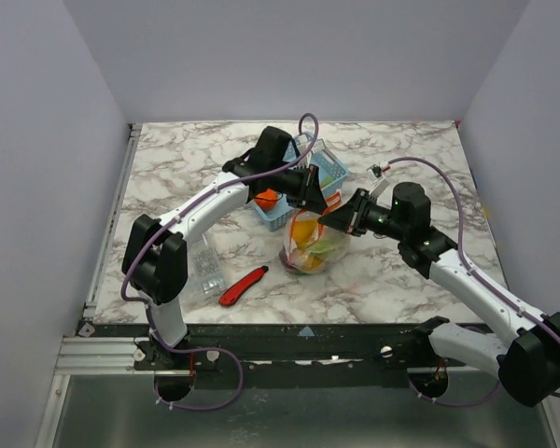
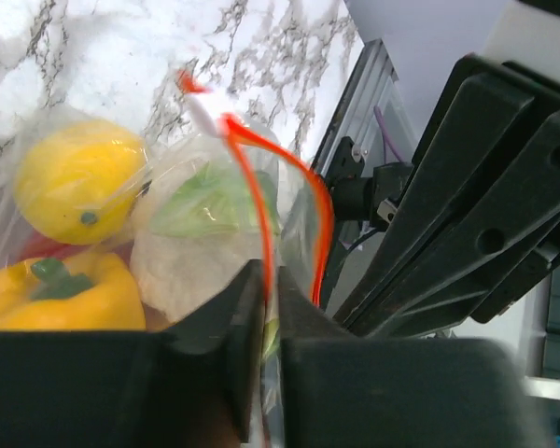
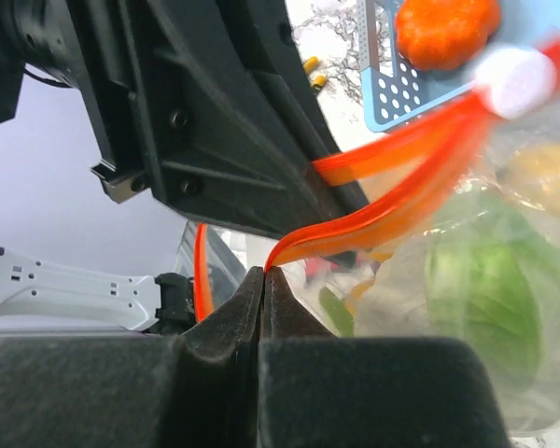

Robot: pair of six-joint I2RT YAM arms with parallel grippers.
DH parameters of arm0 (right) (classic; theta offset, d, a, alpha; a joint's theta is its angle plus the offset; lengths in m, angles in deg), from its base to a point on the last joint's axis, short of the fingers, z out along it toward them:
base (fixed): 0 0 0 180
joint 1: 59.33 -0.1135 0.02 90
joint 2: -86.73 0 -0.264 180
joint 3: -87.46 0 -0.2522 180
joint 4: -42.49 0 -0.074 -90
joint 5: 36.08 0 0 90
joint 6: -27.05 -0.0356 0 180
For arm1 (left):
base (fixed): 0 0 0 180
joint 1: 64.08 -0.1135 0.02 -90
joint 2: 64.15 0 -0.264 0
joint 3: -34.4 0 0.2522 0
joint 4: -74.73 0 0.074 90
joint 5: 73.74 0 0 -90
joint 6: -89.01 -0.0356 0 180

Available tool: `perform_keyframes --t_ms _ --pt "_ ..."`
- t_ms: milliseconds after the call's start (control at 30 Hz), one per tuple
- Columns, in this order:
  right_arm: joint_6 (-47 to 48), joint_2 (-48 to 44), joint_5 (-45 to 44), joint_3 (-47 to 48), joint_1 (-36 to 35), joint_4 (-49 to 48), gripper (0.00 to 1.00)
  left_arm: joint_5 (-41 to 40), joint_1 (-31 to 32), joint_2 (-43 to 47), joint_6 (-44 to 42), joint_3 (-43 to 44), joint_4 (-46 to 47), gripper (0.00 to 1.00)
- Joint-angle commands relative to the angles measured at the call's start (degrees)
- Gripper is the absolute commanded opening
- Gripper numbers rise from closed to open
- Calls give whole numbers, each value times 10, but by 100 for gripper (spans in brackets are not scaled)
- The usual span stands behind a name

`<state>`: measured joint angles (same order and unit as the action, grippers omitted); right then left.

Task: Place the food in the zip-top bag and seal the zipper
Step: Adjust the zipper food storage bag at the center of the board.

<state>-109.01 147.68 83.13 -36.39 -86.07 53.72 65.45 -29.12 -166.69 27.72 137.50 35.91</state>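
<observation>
The clear zip-top bag point(image 1: 310, 245) stands at mid-table, lifted by its mouth between both grippers. Inside it is food: a yellow lemon point(image 2: 75, 177), a yellow pepper point(image 2: 56, 294) and a white and green piece point(image 2: 201, 243), seen green point(image 3: 485, 299) in the right wrist view. My left gripper point(image 2: 269, 280) is opening slightly around one strand of the orange-red zipper point(image 2: 252, 177); a second strand arcs apart to its right. My right gripper point(image 3: 264, 275) is shut on the zipper's point(image 3: 401, 201) end. A white slider point(image 3: 515, 79) sits at the far end. In the top view the left gripper point(image 1: 319, 194) and right gripper point(image 1: 341, 217) almost meet.
A blue lattice basket point(image 1: 294, 191) stands just behind the bag with an orange piece point(image 1: 267, 198) in it. A red utility knife point(image 1: 244, 286) and a clear ridged box point(image 1: 205, 266) lie at the front left, beside the left arm.
</observation>
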Motion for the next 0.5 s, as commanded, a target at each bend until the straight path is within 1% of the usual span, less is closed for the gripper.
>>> perform_keyframes --t_ms 0,33,67,133,233,333,467 --pt "-18 17 3 -26 -2 -83 0 53 -3 25 10 -32 35 26" --pt "-21 20 5 -32 -2 -91 0 53 -4 29 15 -40 44 34" --pt "-22 22 7 -35 -2 -95 0 52 -5 32 18 -46 54 38" --pt "-17 22 4 -39 -2 -93 0 49 -8 42 25 -58 71 43" --pt "-10 15 -4 -41 -2 -84 0 45 -13 53 27 -59 74 49" --pt "-11 15 -2 -45 -2 -89 0 29 -15 57 28 -51 69 58" --pt "-11 20 2 -46 -2 -92 0 -13 -13 57 19 -32 65 62"
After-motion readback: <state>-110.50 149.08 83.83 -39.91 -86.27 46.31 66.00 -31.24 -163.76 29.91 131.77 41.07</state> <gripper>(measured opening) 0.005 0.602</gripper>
